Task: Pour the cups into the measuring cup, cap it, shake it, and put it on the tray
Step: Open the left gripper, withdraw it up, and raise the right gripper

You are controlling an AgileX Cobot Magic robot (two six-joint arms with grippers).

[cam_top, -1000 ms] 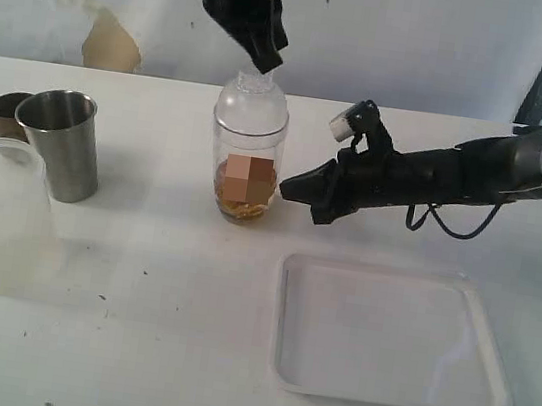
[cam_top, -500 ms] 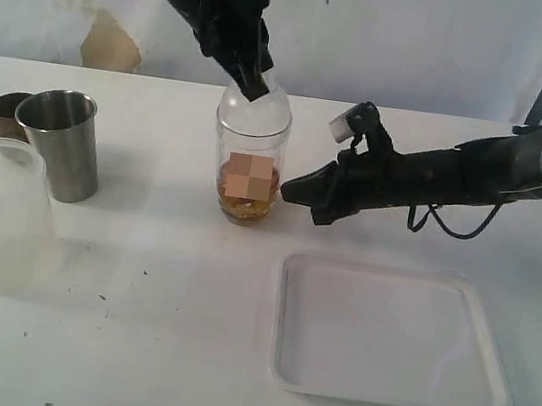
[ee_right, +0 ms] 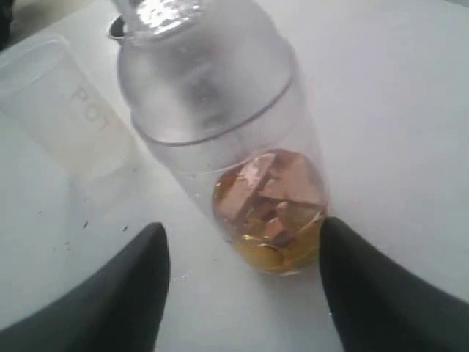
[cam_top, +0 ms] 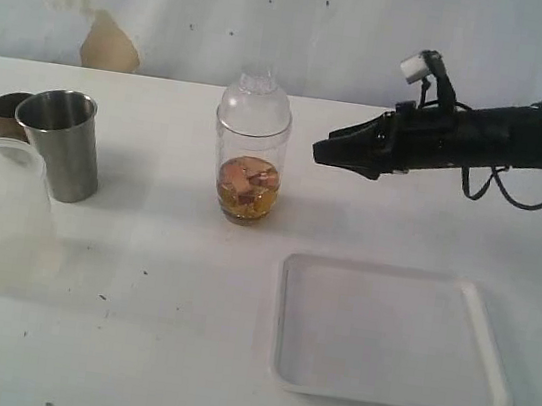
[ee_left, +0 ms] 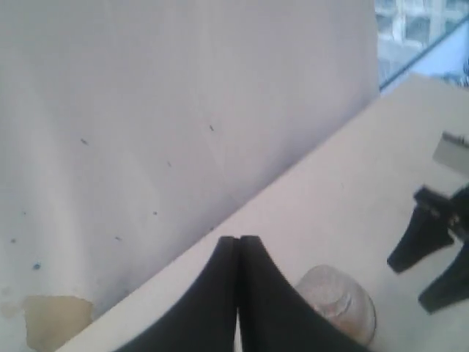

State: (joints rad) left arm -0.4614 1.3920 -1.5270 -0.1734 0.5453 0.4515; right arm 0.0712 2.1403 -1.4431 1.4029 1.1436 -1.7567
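Standing mid-table, your tall clear plastic measuring cup (cam_top: 247,164) wears a clear dome lid (cam_top: 255,106). Well to its left stand the shiny steel tumbler (cam_top: 57,143), small brown wooden cup (cam_top: 3,112) and frosted plastic cup (cam_top: 2,216). The flat white rectangular tray (cam_top: 389,336) lies front-right. Your right gripper (cam_top: 320,153) hangs beside the cup with its jaws apart and empty. Your left gripper (ee_left: 237,242), jaws pressed together, holds nothing.

Bare table (cam_top: 149,246) separates measuring cup (cam_top: 249,155) from steel tumbler (cam_top: 59,145).

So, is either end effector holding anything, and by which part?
Nothing is held. The left end effector is shut and empty; the right end effector stands open, apart from the measuring cup.
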